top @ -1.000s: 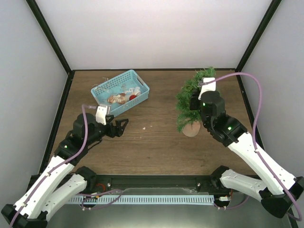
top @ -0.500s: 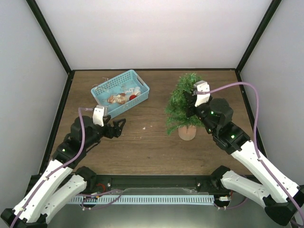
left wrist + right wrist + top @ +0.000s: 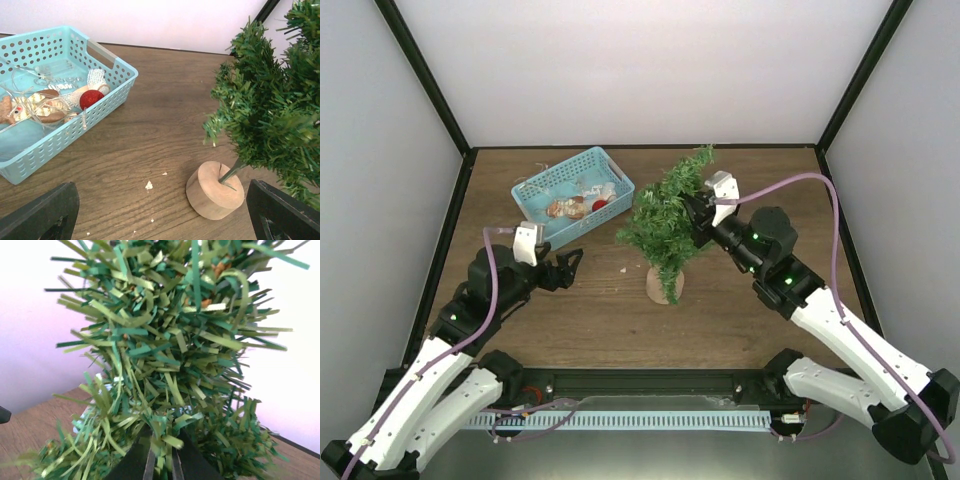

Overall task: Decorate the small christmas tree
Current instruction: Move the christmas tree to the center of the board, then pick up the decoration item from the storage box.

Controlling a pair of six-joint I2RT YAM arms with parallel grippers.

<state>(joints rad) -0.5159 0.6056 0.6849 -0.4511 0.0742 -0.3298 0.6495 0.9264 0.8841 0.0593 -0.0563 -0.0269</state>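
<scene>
The small christmas tree (image 3: 663, 218) stands near the table's middle, leaning with its top toward the back right. Its round brown base (image 3: 664, 286) is tipped on the wood. My right gripper (image 3: 698, 222) is shut on the tree's branches at mid height. In the right wrist view green needles (image 3: 165, 340) fill the frame and my right gripper (image 3: 161, 460) pinches a tuft between its dark fingers. My left gripper (image 3: 570, 268) is open and holds nothing, to the left of the tree. In the left wrist view the base (image 3: 215, 190) lies ahead, right of my left gripper (image 3: 161, 205).
A light-blue basket (image 3: 552, 181) stands at the back left, holding a red ball (image 3: 91, 98), a light string and other ornaments. Small white crumbs (image 3: 149, 185) lie on the wood in front of the left gripper. Black frame posts rise at the table's back corners.
The right gripper has closed on the tree's branches and moved the tree leftward from the right side toward the middle, tilting it. The left arm has barely moved.
</scene>
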